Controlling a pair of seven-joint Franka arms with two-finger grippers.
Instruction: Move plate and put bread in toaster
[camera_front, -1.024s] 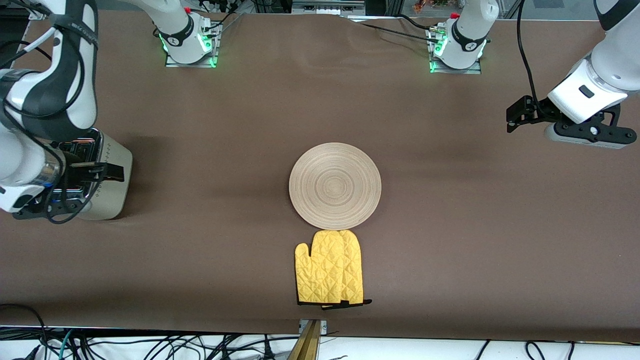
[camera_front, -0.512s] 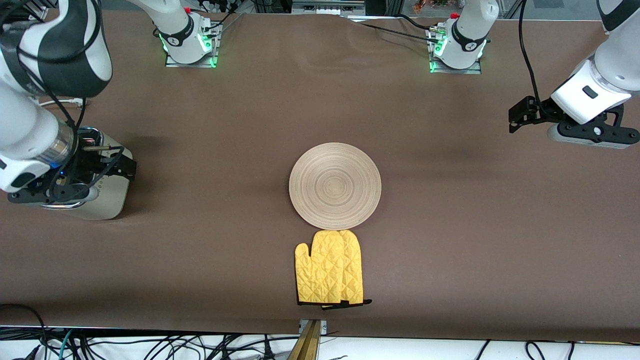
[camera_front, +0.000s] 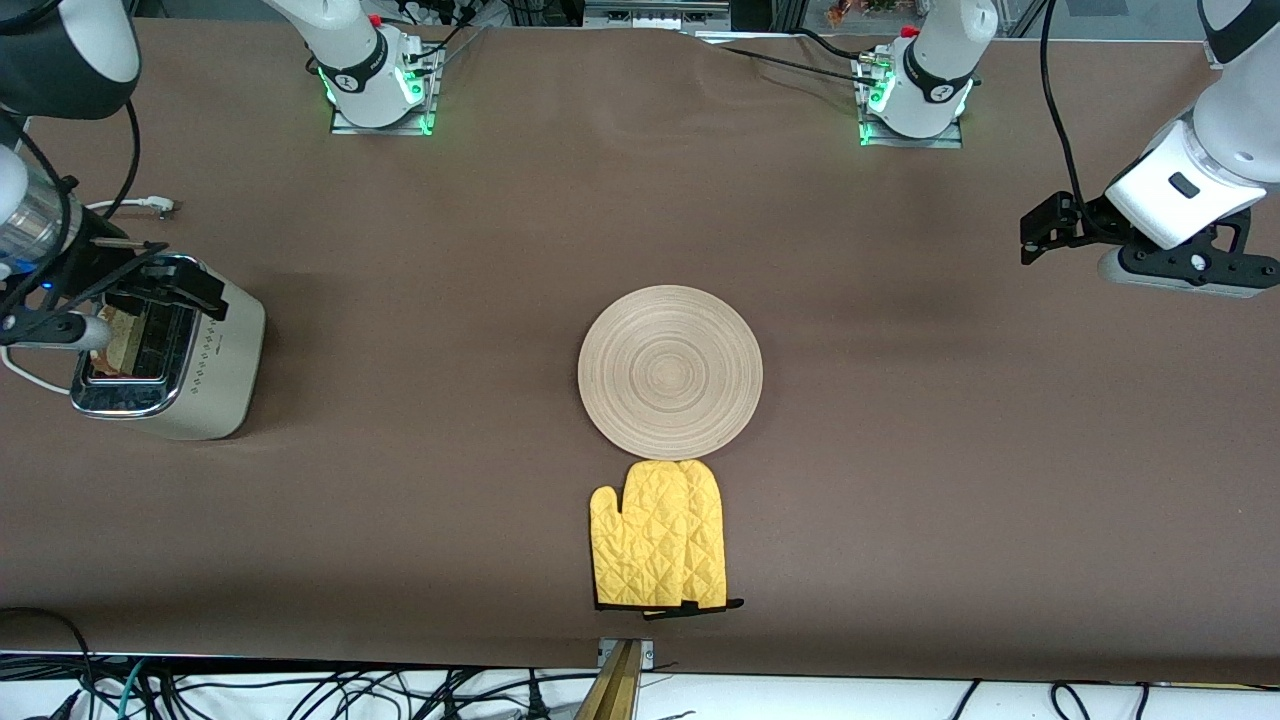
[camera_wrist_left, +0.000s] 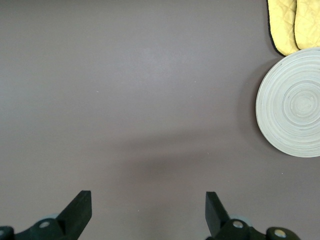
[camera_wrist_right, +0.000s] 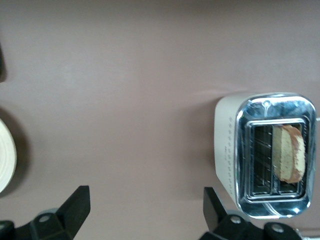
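Note:
The round light-wood plate (camera_front: 670, 372) lies bare in the middle of the table; it also shows in the left wrist view (camera_wrist_left: 292, 102) and, as an edge only, in the right wrist view (camera_wrist_right: 5, 155). The cream toaster (camera_front: 190, 365) stands at the right arm's end of the table. The slice of brown bread (camera_wrist_right: 290, 152) stands in one of the slots of the toaster (camera_wrist_right: 227, 150). My right gripper (camera_front: 160, 275) is open and empty, up in the air over the toaster's end nearer the bases (camera_wrist_right: 145, 197). My left gripper (camera_front: 1035, 232) is open and empty over bare cloth at the left arm's end (camera_wrist_left: 147, 200).
A yellow quilted oven mitt (camera_front: 660, 535) lies just nearer to the front camera than the plate, touching its rim; it also shows in the left wrist view (camera_wrist_left: 292, 25). The toaster's white cord (camera_front: 140, 205) lies toward the bases. A brown cloth (camera_front: 900, 480) covers the table.
My right gripper has lifted off the toaster and drawn back toward the bases, so the toaster's top and the bread in its slot now show. My left gripper has barely shifted.

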